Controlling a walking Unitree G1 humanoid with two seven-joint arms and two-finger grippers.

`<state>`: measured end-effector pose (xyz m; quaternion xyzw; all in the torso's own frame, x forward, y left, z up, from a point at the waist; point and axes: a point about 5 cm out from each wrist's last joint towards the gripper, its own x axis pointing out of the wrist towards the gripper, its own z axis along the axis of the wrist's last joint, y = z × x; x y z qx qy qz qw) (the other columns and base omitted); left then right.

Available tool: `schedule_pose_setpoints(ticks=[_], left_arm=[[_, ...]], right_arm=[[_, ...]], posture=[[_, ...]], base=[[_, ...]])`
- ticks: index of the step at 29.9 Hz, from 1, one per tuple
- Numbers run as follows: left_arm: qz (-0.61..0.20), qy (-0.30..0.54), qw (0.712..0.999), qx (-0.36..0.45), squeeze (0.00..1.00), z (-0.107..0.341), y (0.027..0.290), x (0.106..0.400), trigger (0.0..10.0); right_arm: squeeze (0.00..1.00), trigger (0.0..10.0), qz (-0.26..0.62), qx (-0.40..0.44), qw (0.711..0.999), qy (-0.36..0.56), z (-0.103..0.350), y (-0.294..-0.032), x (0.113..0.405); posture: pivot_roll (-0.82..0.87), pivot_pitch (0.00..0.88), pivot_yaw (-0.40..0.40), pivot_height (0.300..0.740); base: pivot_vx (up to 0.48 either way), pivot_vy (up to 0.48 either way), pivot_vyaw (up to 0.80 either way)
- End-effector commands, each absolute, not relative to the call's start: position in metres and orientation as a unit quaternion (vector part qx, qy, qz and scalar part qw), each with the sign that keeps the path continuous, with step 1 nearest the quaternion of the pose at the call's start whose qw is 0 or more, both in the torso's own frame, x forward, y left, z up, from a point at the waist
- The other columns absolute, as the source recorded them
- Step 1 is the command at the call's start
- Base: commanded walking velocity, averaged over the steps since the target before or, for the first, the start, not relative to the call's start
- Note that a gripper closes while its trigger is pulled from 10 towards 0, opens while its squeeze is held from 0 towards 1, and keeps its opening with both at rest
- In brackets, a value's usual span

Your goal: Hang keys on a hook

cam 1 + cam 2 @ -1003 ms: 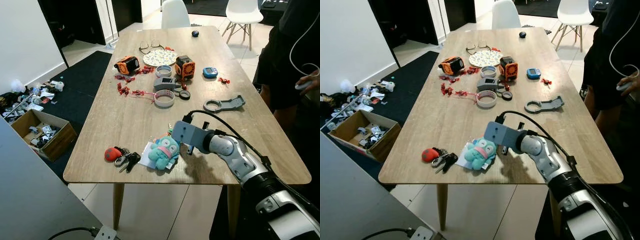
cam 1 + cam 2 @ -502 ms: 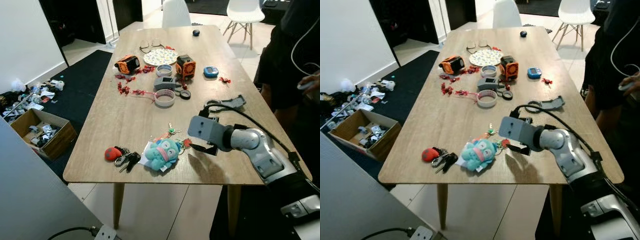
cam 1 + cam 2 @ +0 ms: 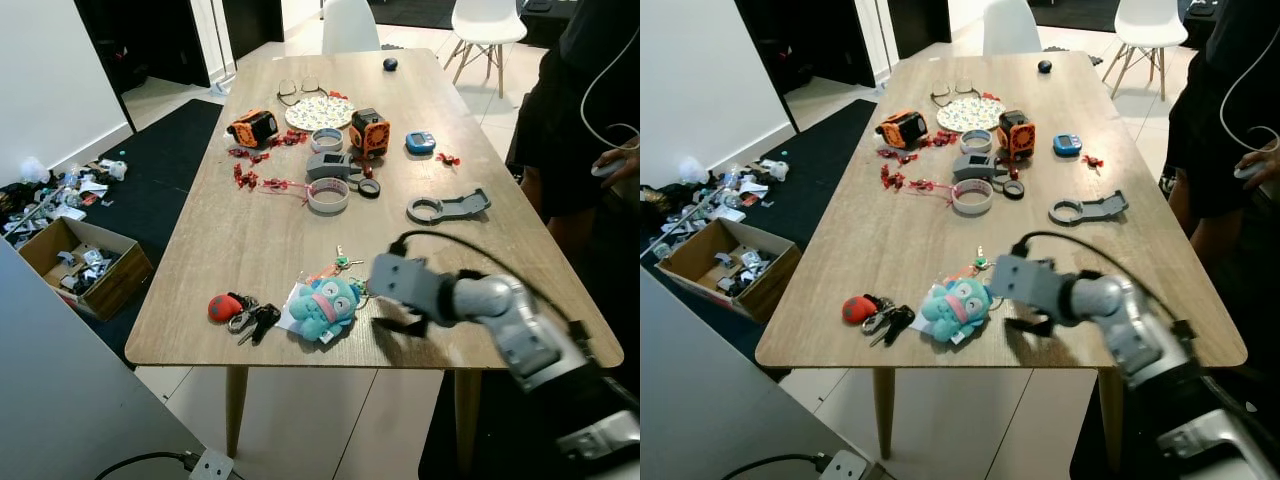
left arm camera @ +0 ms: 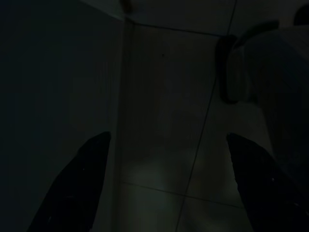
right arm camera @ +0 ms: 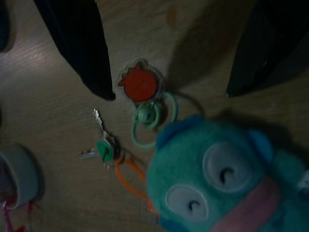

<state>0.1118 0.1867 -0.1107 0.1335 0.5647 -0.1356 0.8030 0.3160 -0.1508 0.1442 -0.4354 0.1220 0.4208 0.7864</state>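
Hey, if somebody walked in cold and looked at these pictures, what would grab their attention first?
Probably the teal plush keychain near the front edge of the wooden table, with the right gripper hovering right beside it, jaws open over its red charm and keys. Next, the clutter at the far end: orange gadgets, tape rolls and a patterned plate.

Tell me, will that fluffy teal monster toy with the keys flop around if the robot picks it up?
Probably. The teal plush toy looks soft, so it should squash, not slip, in the open right pincer. The keys hang on thin loops and an orange cord, so they would likely dangle and swing. It looks light for its size.
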Motion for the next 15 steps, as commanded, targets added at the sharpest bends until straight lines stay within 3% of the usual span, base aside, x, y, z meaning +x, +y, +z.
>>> schedule_pose_setpoints(ticks=[1,15], left_arm=[[-0.135,0.571,0.799,0.129,0.0,-0.1123,0.1868,0.1061,10.0],[-0.135,0.573,0.798,0.128,0.0,-0.1126,0.1856,0.1056,10.0]], right_arm=[[0.0,10.0,0.419,-0.433,0.791,0.109,0.141,-0.1408,0.3172],[0.0,10.0,0.408,-0.444,0.79,0.112,0.1408,-0.1431,0.3205]], posture=[[-0.11,0.078,0.055,0.74],[-0.11,0.073,0.054,0.74]], base=[[0.0,0.0,0.0],[0.0,0.0,0.0]])
